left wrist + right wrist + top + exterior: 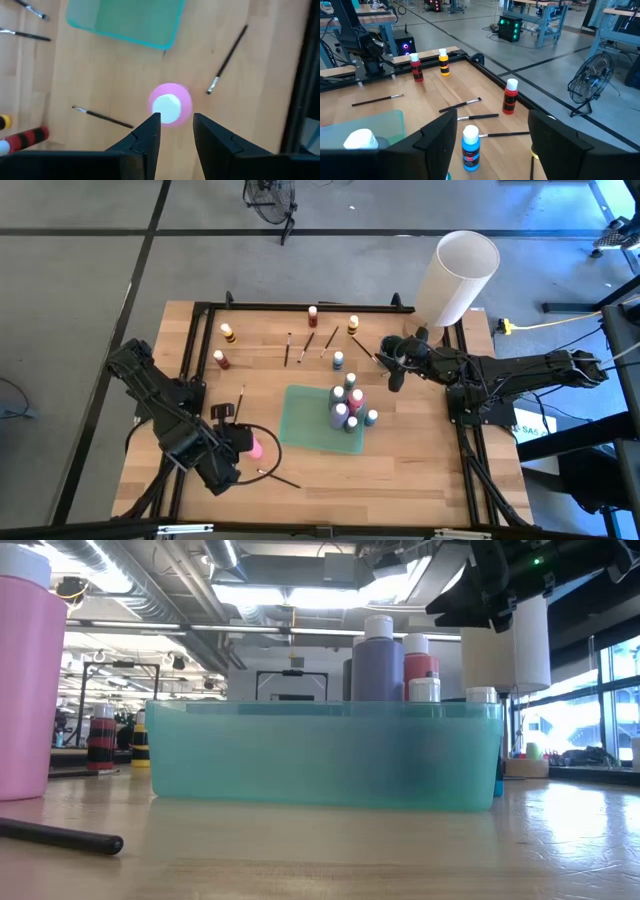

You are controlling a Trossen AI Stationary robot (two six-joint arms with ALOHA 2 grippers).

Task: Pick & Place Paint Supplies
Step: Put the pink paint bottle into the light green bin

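Nearest table's front edge, left gripper [243, 442] hovers just short of upright pink bottle [256, 447], jaws part-open, bottle not visibly clamped. I judge bottle light, rigid, smooth plastic; best taken across body below white cap. Thin brush [272, 474] lies just beside. Mid-table, teal tray [305, 425] holds several bottles. Farther back, right gripper [392, 367] hovers near blue bottle [338, 360], jaws wide, empty.

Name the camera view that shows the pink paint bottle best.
The left wrist view: the pink paint bottle stands whole, white cap up, just ahead of the left pincer. The high view shows a small pink spot by that pincer; the low view crops it at the picture's edge; the right wrist view misses it.
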